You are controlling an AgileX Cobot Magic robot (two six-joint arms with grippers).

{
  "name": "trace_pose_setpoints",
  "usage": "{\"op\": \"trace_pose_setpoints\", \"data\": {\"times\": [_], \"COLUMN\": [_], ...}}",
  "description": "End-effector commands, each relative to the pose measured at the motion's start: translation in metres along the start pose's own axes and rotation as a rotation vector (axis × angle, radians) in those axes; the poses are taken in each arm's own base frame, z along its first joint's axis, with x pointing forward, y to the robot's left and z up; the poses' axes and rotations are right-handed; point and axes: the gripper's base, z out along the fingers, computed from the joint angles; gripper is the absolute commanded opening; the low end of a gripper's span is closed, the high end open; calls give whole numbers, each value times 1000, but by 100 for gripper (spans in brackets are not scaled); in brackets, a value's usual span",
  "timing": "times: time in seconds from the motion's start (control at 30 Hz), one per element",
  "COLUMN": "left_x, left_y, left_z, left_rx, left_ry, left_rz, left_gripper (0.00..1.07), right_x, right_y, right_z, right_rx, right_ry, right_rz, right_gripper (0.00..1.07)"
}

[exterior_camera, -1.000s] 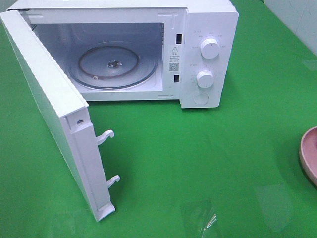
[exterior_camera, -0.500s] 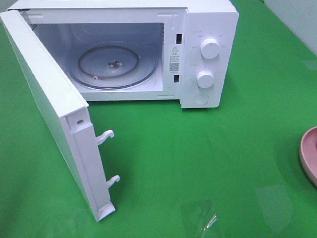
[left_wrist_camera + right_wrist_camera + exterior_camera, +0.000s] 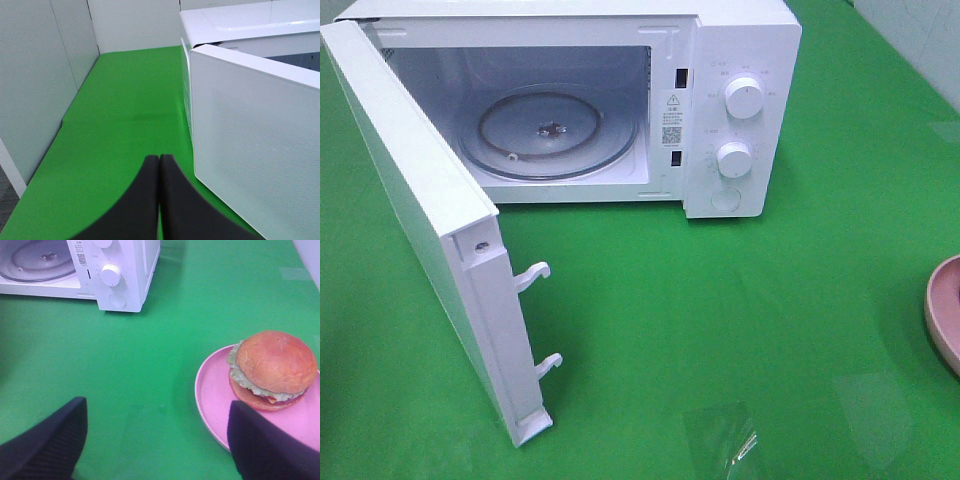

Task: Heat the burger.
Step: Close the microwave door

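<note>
Left arm has come into the overhead view since earlier frames. Left gripper (image 3: 159, 170) pressed together, empty. Right gripper (image 3: 155, 440) spread wide, empty; burger (image 3: 272, 370) on pink plate (image 3: 212, 395), mid-right. Microwave (image 3: 740, 110) door (image 3: 420, 230) open, upper left. Approach bun squarely, grip gently.

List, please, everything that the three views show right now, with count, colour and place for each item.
microwave: one, white, back of the green table, cavity empty
door: one, white, swung wide open at the microwave's left
turntable: one, clear glass, inside the cavity
knobs: two, white, on the panel, one above the other
pink plate: one, at the table's right edge
burger: one, golden-brown, on the pink plate
left gripper: black, shut, empty, outside the door
right gripper: black, open, empty, near the plate
</note>
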Motion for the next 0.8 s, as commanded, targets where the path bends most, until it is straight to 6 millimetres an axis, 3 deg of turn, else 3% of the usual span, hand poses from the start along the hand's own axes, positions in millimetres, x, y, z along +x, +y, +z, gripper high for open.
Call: {"op": "trace_pose_setpoints", "data": {"times": [0.03,0.47,0.67,0.8], "left_x": [5,23,31,29], "left_y": [1,-5,-28,-32], "left_z": [13,60,80,85], "left_rx": [-20,28,271,324], "left_ry": [-56,-17,-70,-92], "left_rz": [-21,-34,13,16], "left_gripper": [0,0,0,0], "right_x": [0,0,0,0], "right_y": [0,0,0,0], "right_z": [-3,-3,-3,-3], "right_rx": [8,8,8,8], "right_ry": [-38,-38,-38,-38], "right_rz": [-10,-10,-10,-10], "right_gripper": [76,76,76,76]}}
